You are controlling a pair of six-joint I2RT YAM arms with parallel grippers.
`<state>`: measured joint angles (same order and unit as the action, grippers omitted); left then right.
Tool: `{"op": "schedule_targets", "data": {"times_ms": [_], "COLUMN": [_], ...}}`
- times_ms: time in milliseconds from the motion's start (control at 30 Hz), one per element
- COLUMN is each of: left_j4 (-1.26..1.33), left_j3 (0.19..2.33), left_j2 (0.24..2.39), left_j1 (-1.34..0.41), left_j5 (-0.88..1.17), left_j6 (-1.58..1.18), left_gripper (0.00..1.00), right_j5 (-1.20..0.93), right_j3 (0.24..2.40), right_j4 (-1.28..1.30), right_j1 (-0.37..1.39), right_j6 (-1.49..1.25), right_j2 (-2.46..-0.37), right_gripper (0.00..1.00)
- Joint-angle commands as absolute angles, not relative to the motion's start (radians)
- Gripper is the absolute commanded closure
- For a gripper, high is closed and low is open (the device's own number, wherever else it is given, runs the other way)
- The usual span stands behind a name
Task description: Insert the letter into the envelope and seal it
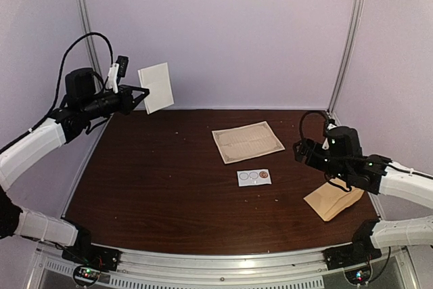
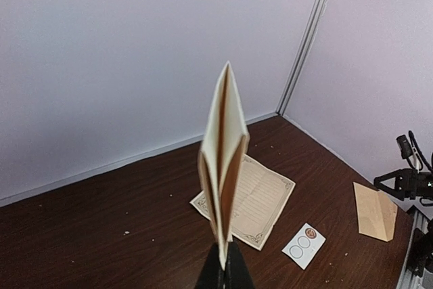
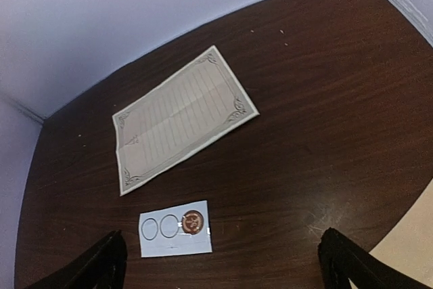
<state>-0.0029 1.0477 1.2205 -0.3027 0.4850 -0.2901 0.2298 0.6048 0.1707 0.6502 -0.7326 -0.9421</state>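
1. Envelope (image 1: 330, 204): lies flat at the table's (image 1: 149, 187) 4 o'clock corner, partly under the right arm. Long axis runs 8 to 2 o'clock; flap direction cannot be told.
2. Sticker card (image 1: 254, 177): two rings and one red-brown seal; its design is unreadable.
3. Left gripper (image 1: 140, 95): raised at 10 o'clock, pinching the folded letter (image 1: 156, 86) upright.
4. Right gripper (image 1: 300, 151): jaws spread wide, aimed toward 10 o'clock at the lined sheet (image 1: 247, 141).

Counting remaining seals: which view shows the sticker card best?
Right wrist: the sticker card lies close, one bronze seal beside two empty rings. In top external the sticker card is small; in left wrist, small and angled.
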Motion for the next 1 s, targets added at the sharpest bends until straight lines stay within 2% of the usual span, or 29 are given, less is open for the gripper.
{"op": "schedule_targets", "data": {"times_ms": [0, 367, 967], "left_j4": [-0.046, -0.035, -0.015], "left_j3": [1.027, 1.011, 1.002], "left_j2": [1.167, 1.142, 1.142], "left_j1": [-0.304, -0.304, -0.304], "left_j5": [0.430, 0.454, 0.485], "left_j6": [-0.214, -0.231, -0.249], "left_gripper": [1.00, 1.00, 1.00], "right_j5": [0.189, 0.185, 0.082], "right_j3": [0.536, 0.416, 0.365], "right_j4": [0.275, 0.300, 0.279], "right_j1": [0.531, 0.435, 0.430], "right_j6": [-0.865, -0.945, -0.931], "right_j2": [-0.941, -0.972, -1.063], "right_gripper": [0.00, 0.00, 0.00]}}
